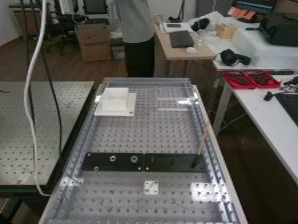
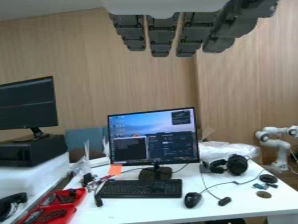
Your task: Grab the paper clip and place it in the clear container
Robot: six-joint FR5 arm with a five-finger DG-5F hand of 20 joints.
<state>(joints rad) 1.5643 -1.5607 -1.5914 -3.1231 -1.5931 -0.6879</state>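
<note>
Dark grey fingers of my hand (image 2: 161, 36) hang straight and side by side in the wrist view, with nothing held, facing the desk and wooden wall. On the perforated bench top in the high view, a thin faint line (image 1: 179, 204) lies near the lower middle; whether it is the paper clip I cannot tell. Right of the small white plate, a pale see-through patch (image 1: 205, 192) lies close to the bench's right rail. It may be the clear container or only glare.
The bench (image 1: 126, 135) carries a white stepped block (image 1: 116, 102), black plates (image 1: 113, 161), a small white plate (image 1: 151, 188) and a slender orange-brown stick (image 1: 203, 140). Red trays (image 1: 249, 80) sit on the side desk. A monitor (image 2: 153, 136) and keyboard (image 2: 141, 188) stand before the wall.
</note>
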